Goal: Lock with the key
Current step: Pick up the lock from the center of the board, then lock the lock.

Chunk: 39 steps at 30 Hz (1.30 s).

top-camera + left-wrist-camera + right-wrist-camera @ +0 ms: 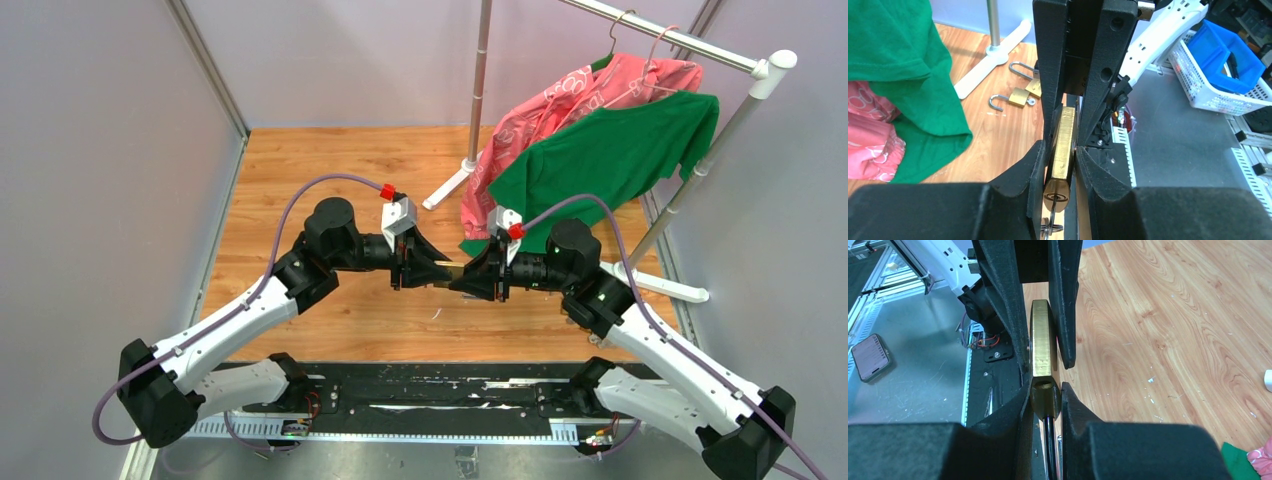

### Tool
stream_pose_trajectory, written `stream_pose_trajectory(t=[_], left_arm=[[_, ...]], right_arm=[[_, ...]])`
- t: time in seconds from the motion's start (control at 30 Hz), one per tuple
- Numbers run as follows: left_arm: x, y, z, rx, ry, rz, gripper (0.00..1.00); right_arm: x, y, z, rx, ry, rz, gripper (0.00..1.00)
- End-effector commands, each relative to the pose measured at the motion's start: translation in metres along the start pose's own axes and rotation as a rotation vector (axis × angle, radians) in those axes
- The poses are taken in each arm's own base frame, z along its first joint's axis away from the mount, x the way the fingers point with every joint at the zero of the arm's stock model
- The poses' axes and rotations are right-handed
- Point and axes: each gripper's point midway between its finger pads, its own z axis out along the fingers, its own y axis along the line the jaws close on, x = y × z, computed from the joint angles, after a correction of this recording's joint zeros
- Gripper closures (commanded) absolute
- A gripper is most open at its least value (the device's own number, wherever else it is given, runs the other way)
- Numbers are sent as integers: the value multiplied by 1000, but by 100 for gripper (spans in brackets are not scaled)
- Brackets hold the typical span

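A brass padlock (pixel 452 273) is held in the air between my two grippers, over the wooden table. In the left wrist view my left gripper (pixel 1062 150) is shut on the padlock body (pixel 1064 140) at its keyhole end. A key (pixel 1053 212) sticks out of the keyhole toward the camera. In the right wrist view my right gripper (pixel 1044 390) is shut on the other end of the padlock (pixel 1042 345). An empty shackle hole (pixel 1044 385) shows there, and the dark shackle (pixel 1049 440) runs back between my fingers. From above, the left gripper (pixel 438 270) and the right gripper (pixel 466 279) meet tip to tip.
Two more brass padlocks (pixel 1015 98) lie on the wood by the white foot of a clothes rack (pixel 480 90). A green shirt (pixel 600 150) and a pink garment (pixel 560 105) hang from it. A blue bin (pixel 1225 55) sits in a white basket. A phone (pixel 870 356) lies on the metal bench.
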Motion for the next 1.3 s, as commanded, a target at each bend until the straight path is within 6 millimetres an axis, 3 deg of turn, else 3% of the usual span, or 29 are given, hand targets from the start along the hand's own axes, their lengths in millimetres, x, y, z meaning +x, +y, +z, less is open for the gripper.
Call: stream_pose_trajectory(t=[0.0, 0.1, 0.23, 0.27, 0.3, 0.33, 0.37, 0.4, 0.5, 0.57, 0.63, 0.7, 0.8, 1.0, 1.27], left_arm=[[8, -7, 3, 49, 18, -19, 78], [9, -8, 3, 59, 21, -9, 100], [2, -3, 1, 16, -1, 28, 100], [-2, 4, 0, -30, -15, 32, 100], [-8, 9, -2, -73, -35, 41, 100], [-16, 15, -4, -110, -57, 52, 100], [-23, 18, -7, -128, -76, 60, 100], [-28, 19, -9, -136, -91, 66, 100], [-36, 25, -17, -192, -110, 88, 100], [-41, 28, -24, -217, -108, 255, 100], [-47, 48, -34, -327, -93, 460, 100], [-48, 68, -40, -400, -47, 630, 100], [-55, 80, -38, -429, -23, 771, 100], [-55, 76, -30, -359, 10, 979, 100], [-69, 62, -23, -309, -36, 1136, 100]], right_arm=[[-40, 4, -4, 7, -129, -121, 100], [-40, 4, -3, 3, -129, -118, 100], [-35, 1, -1, 10, -89, -83, 98], [-33, -1, -1, 23, -76, -77, 90], [-31, -3, -3, 38, -52, -67, 65], [-28, -6, -8, 74, -19, -50, 29], [-27, -13, -13, 130, 1, -35, 11], [-33, -24, -20, 212, -3, -27, 9], [-40, -59, -52, 488, -12, 129, 7], [-41, -71, -73, 613, -40, 303, 6], [-35, -87, -94, 759, -62, 492, 7], [-29, -96, -102, 856, -121, 712, 13], [-30, -106, -83, 805, -224, 924, 21], [-56, -124, -51, 707, -262, 1037, 25], [-43, -143, -10, 589, -233, 1191, 30]])
